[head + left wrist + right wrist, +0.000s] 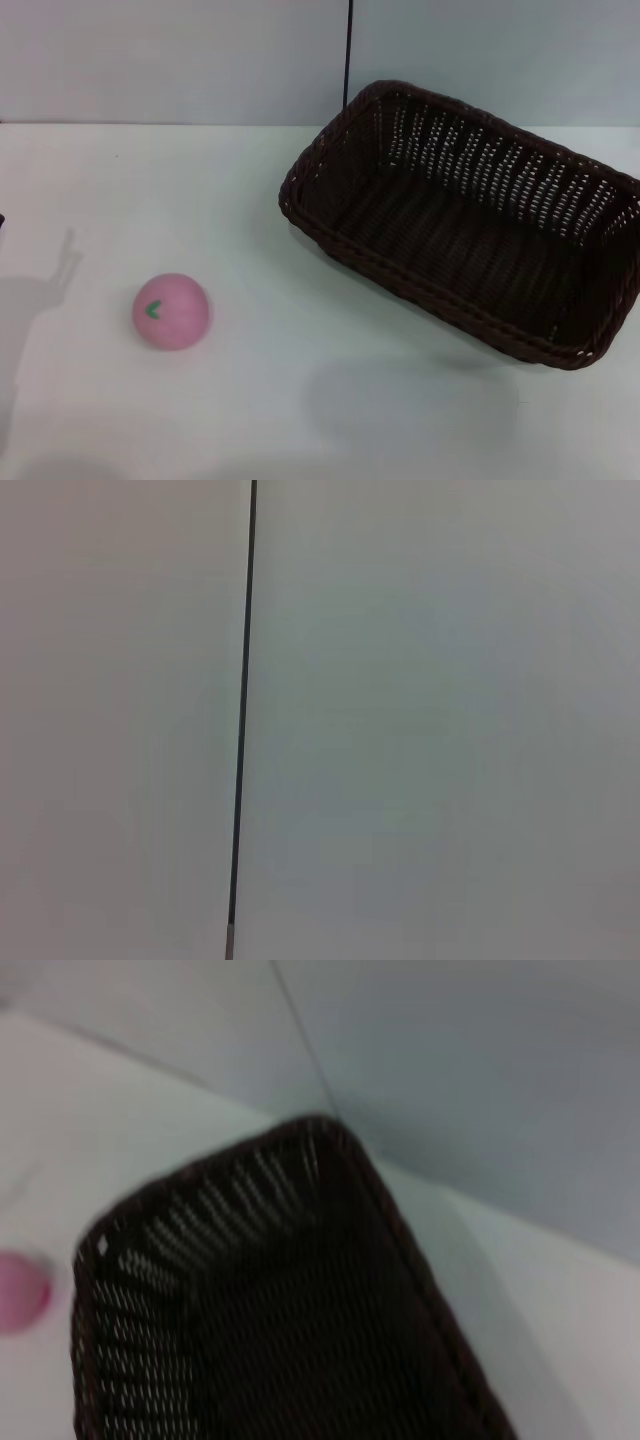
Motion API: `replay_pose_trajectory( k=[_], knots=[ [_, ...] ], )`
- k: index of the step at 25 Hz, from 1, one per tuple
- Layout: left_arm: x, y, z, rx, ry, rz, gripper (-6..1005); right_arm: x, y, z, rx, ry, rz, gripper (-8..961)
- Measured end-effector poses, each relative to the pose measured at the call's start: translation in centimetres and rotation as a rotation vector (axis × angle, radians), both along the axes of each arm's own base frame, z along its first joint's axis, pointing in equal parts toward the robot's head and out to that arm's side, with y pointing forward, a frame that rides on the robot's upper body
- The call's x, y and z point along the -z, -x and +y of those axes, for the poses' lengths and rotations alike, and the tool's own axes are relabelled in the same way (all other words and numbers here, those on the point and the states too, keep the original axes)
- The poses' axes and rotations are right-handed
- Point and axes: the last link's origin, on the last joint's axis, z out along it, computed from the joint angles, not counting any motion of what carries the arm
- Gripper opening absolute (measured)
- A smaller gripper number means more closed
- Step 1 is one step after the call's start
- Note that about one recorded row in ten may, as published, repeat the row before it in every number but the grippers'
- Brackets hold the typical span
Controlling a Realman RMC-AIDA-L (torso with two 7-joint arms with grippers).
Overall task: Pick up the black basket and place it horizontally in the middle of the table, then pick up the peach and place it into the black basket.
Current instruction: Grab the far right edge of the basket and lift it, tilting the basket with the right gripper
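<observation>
The black basket point(470, 225) lies skewed on the desk point(300, 400), long axis diagonal, directly below and ahead of the right claw, the nearer one, whose opening I cannot tell, while the peach point(171, 311) sits well apart leftward.

Glossy white flat table point(300, 420): dark woven wicker basket point(470, 220) toward far right corner, small pink peach ball point(171, 311) near left edge

One black basket point(470, 225), one peach point(171, 311) (pink), one table point(200, 190)
</observation>
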Motion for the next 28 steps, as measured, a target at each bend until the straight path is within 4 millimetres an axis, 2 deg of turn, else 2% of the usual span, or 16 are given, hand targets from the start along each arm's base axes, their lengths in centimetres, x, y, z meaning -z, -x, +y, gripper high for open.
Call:
replay_pose_trajectory(
  k=[1,2,4,9,21,28],
  knots=[
    [0.0,0.0,0.0,0.000,0.000,0.000,840,1.1,-0.1,0.5,0.012,0.032,-0.034,744],
    [0.0,0.0,0.0,0.000,0.000,0.000,839,1.1,-0.1,0.5,0.012,0.032,-0.034,744],
    [0.0,0.0,-0.1,-0.001,0.000,0.000,839,2.5,-0.3,1.2,0.014,0.037,-0.082,744],
    [0.0,0.1,-0.5,-0.004,-0.004,-0.001,839,3.8,-1.0,1.8,0.005,-0.004,-0.116,744],
    [0.1,-0.1,-0.5,0.006,0.002,-0.003,839,8.2,-3.2,2.5,-0.081,-0.012,-0.032,742],
    [0.2,-0.3,-0.6,0.016,0.003,-0.006,839,9.0,-3.8,2.6,-0.145,-0.055,-0.011,742]
  ],
)
